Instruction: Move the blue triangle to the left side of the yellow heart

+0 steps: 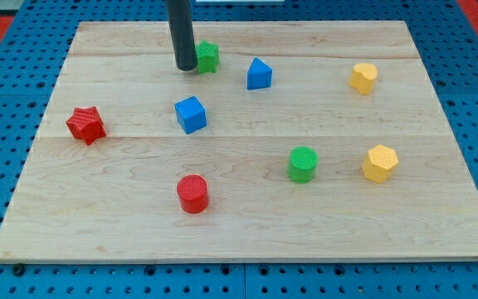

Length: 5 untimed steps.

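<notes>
My tip (185, 68), the lower end of a straight dark rod, rests on the pale wooden tabletop (247, 224) near the view's top, left of centre; the arm carries no claw, so there is nothing to be apart or together. Just beside my tip, on the view's right and touching or nearly touching the rod, sits a small green star-shaped block (208, 56). The blue triangle block (259, 74) stands a little farther toward the view's right, apart from the green block and apart from my tip. The yellow heart block (363, 78) lies well to the view's right of the triangle, at about the same height in the view. A blue cube (191, 115) sits below my tip, toward the view's centre. A red star-shaped block (85, 124) is near the view's left edge. A red cylinder (193, 193) stands toward the view's bottom, a green cylinder (303, 164) lies right of centre, and a yellow hexagonal block (380, 163) sits near it on the view's right.
</notes>
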Available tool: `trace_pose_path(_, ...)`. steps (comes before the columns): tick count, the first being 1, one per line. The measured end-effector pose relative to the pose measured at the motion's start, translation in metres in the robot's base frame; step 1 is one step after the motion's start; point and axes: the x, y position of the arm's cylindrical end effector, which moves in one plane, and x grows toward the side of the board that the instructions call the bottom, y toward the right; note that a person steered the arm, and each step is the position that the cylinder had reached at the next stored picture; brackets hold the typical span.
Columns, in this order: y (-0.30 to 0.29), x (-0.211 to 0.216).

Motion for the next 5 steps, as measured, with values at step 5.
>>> trace_pose_path(5, 0.051, -0.014)
